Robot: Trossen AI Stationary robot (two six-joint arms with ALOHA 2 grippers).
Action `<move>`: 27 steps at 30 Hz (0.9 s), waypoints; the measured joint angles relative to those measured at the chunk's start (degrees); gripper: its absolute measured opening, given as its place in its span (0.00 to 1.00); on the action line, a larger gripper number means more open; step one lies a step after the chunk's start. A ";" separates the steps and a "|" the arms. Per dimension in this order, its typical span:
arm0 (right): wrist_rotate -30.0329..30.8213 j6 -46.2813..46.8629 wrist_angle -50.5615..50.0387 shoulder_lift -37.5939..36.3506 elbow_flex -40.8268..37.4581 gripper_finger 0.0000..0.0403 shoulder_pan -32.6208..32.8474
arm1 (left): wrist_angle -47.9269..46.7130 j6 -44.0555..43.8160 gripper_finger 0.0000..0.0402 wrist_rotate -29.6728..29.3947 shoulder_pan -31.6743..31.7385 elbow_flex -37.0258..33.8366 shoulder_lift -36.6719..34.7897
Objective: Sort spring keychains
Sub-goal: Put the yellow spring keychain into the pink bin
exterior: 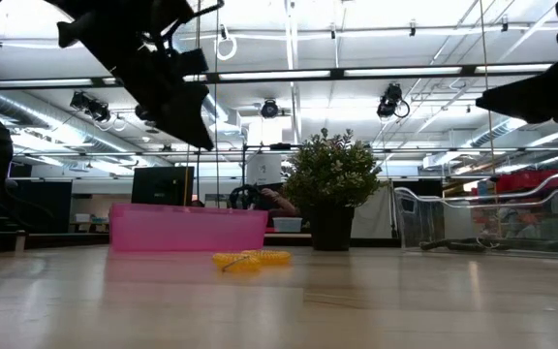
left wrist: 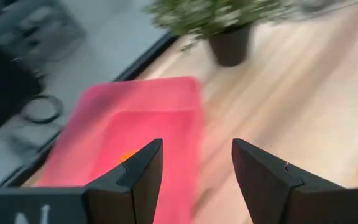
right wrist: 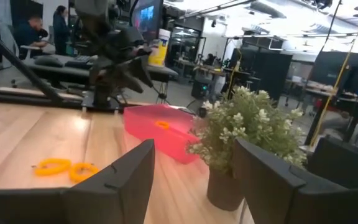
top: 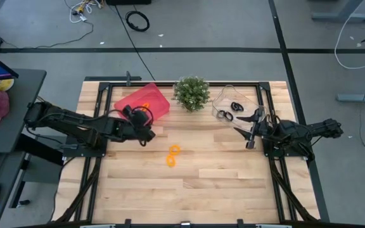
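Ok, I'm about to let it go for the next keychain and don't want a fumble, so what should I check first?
1. Left claw open and empty: ok.
2. Right claw empty: ok.
3. Two orange keychains still loose on the table: ok, nothing lies on them.
4. Pink tray holds an orange keychain: ok.
5. Clear bin holds black keychains: ok.
6. The two loose ones lie apart: cannot tell, they may touch.

Potted plant point(top: 191, 93): between the two grippers, at the table's point(top: 201, 190) far edge. Black cable coil point(top: 137, 21): floor, well beyond the left gripper.
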 joint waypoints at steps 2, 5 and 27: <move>0.03 -0.26 0.03 0.00 0.01 0.55 0.00 | 3.07 2.47 0.49 3.04 0.00 0.00 0.00; 0.06 -0.25 0.01 0.00 -0.01 0.55 0.00 | 6.47 4.87 0.49 7.38 0.00 0.00 0.00; 0.03 1.67 0.22 0.00 0.01 0.55 0.00 | 17.69 4.50 0.49 27.99 -1.01 0.00 2.19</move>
